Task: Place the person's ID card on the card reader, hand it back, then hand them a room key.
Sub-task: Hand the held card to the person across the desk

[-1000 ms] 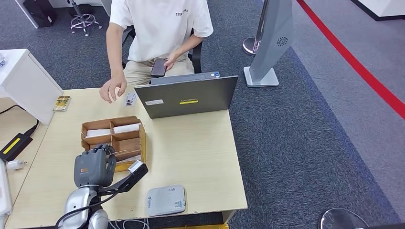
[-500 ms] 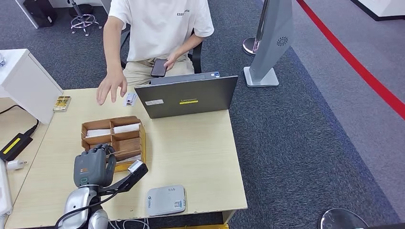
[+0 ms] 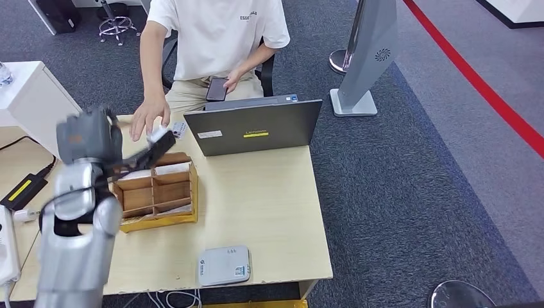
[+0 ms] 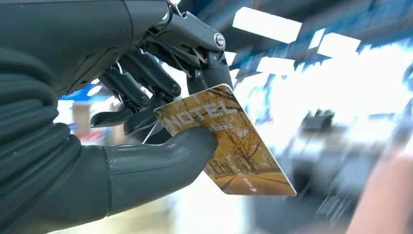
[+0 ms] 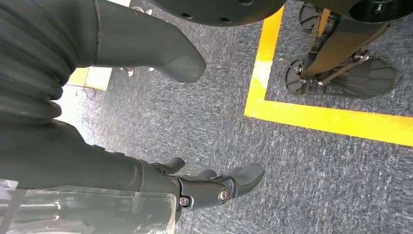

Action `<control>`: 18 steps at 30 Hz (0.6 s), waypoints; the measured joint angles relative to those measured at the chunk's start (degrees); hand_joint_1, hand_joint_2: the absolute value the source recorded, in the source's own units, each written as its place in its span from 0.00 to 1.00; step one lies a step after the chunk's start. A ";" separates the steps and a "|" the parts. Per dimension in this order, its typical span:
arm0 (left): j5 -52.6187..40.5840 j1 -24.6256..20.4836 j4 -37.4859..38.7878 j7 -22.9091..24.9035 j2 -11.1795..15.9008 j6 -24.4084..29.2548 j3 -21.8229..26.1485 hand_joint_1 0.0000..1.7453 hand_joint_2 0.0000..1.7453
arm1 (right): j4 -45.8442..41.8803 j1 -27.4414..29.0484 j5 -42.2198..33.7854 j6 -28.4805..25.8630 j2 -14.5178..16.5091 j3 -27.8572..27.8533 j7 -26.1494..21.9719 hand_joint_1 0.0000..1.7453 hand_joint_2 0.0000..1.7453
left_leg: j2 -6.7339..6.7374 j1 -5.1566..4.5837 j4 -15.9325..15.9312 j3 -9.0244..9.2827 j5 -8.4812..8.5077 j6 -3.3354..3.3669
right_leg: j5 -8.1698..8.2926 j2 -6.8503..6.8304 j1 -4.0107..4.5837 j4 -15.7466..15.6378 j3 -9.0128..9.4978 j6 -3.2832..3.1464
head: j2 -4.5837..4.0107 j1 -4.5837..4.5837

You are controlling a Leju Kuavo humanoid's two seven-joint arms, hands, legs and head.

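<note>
My left hand (image 3: 90, 133) is raised above the table's far left, past the wooden box (image 3: 157, 192). It pinches a room key card (image 4: 229, 141), orange with "HOTEL" printed on it, between thumb and fingers (image 4: 146, 83). The seated person's hand (image 3: 149, 117) hovers just beyond my hand, apart from it. The ID card (image 3: 178, 130) lies on the table beside the laptop (image 3: 256, 131). The white card reader (image 3: 223, 265) sits near the front edge with nothing on it. My right hand (image 5: 204, 187) hangs over the carpet, fingers apart and holding nothing.
The wooden box has several compartments, some with white cards. A second orange key card (image 3: 122, 117) lies at the table's far left corner. A white cabinet (image 3: 29, 96) and a black adapter (image 3: 22, 190) stand left. The person holds a phone (image 3: 216, 88).
My left arm has lifted from the wooden box up toward the person, carrying the key card. The person's hand rose off the table by the ID card.
</note>
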 joint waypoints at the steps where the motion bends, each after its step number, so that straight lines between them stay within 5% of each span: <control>1: -0.04 -4.63 0.86 -1.24 0.45 -0.46 -0.32 1.00 1.00 | 0.00 -0.06 0.14 -0.02 0.01 0.29 0.05 0.00 1.00 | 0.11 -0.03 -0.01 0.00 0.03 -0.01 | 0.08 0.11 -0.02 0.04 -0.03 -0.02 | 0.00 0.07; 5: -0.09 -13.16 1.75 -1.77 2.31 -0.45 -2.09 1.00 1.00 | 0.02 0.08 0.38 -0.01 0.01 1.10 0.10 0.00 1.00 | 0.77 -0.16 -0.05 0.32 -0.06 0.01 | 0.18 0.79 -0.16 0.07 -0.03 -0.07 | 0.00 0.10; 18: -0.09 -15.26 2.20 -1.18 4.34 -0.33 -3.17 1.00 1.00 | 0.02 0.10 0.78 -0.02 0.01 1.70 0.06 0.00 1.00 | 0.76 -0.14 -0.05 0.28 -0.07 -0.01 | 0.16 0.78 -0.14 0.08 -0.08 -0.07 | 0.00 0.07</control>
